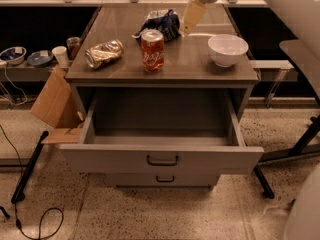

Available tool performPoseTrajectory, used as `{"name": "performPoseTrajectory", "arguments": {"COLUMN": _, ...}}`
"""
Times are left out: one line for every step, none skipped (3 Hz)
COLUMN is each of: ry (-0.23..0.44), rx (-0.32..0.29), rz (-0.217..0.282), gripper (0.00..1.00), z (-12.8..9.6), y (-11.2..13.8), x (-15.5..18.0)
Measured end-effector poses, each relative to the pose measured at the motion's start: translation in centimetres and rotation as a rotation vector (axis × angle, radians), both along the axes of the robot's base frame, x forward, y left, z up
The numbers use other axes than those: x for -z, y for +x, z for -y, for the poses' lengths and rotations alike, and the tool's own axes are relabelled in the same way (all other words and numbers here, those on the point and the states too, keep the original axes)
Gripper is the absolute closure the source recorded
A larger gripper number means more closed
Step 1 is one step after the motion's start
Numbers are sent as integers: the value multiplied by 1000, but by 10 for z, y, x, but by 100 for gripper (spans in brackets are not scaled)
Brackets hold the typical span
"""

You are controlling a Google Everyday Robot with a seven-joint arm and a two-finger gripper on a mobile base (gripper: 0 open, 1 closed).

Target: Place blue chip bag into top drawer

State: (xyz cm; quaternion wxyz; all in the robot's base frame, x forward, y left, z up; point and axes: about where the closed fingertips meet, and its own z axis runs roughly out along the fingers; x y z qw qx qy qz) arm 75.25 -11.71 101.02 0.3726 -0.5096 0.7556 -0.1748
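Observation:
The blue chip bag (pixel 161 24) lies crumpled at the back middle of the cabinet top, behind the red soda can (pixel 152 50). The top drawer (pixel 161 158) is pulled wide open below, its grey inside bare, its dark handle at the front. My gripper (pixel 192 18) hangs from the arm at the top of the view, just right of the bag and well above the tabletop. It holds nothing that I can see.
A crushed gold can (pixel 104 53) lies at the left of the top. A white bowl (pixel 227 49) stands at the right. The smaller lower drawer (pixel 164 179) is shut. A cardboard box (pixel 54 104) and cables lie on the floor at left. A table leg (pixel 307 136) stands at right.

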Motion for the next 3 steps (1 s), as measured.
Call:
{"name": "performPoseTrajectory", "arguments": {"ry": -7, "rx": 60, "rz": 54, "gripper": 0, "z": -10, "y": 36, "x": 26}}
{"name": "performPoseTrajectory", "arguments": {"ry": -28, "rx": 78, "rz": 66, "gripper": 0, "z": -12, "y": 59, "x": 43}}
{"name": "performPoseTrajectory", "arguments": {"ry": -39, "rx": 79, "rz": 82, "gripper": 0, "z": -16, "y": 81, "x": 53}}
